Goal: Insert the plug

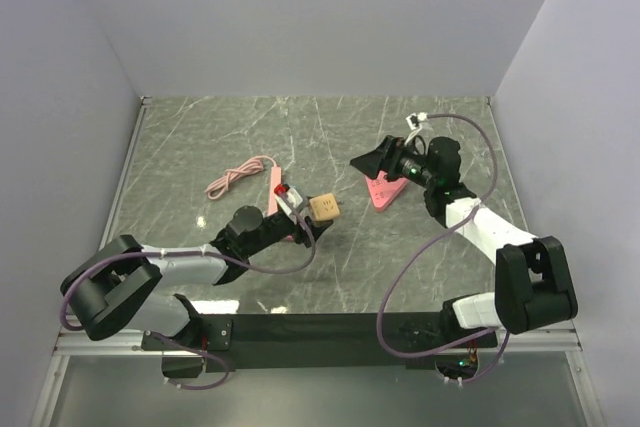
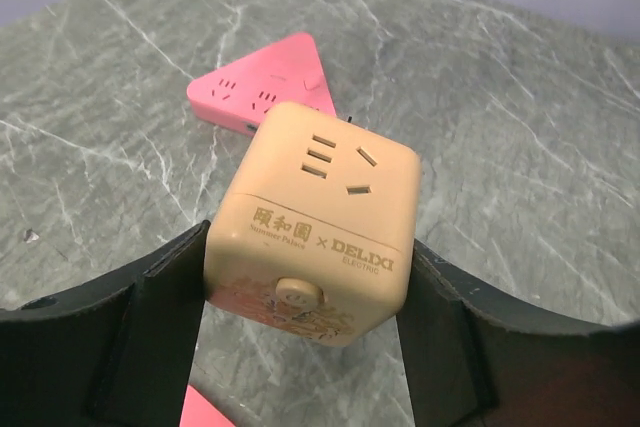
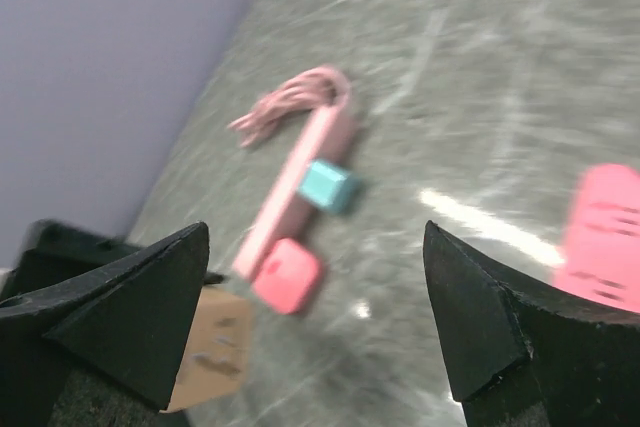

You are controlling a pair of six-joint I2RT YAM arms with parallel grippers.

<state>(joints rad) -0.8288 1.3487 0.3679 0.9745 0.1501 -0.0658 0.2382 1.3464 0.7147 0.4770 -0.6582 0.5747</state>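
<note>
Grip by left tool (image 2: 305, 287) on both sides of tan cube adapter (image 2: 325, 197), just right of pink power strip (image 1: 277, 184) with red and teal plugs. Further right, pink triangular socket (image 1: 383, 193) flat on worktop (image 1: 200, 147); near it, right tool (image 3: 315, 237), jaws wide apart.

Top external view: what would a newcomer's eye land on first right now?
The tan cube socket stands out, clamped in the left pincer near the table's centre. To its right, a pink triangular socket lies flat by the open right pincer. Left of the cube lies a pink power strip with a coiled cord.
</note>
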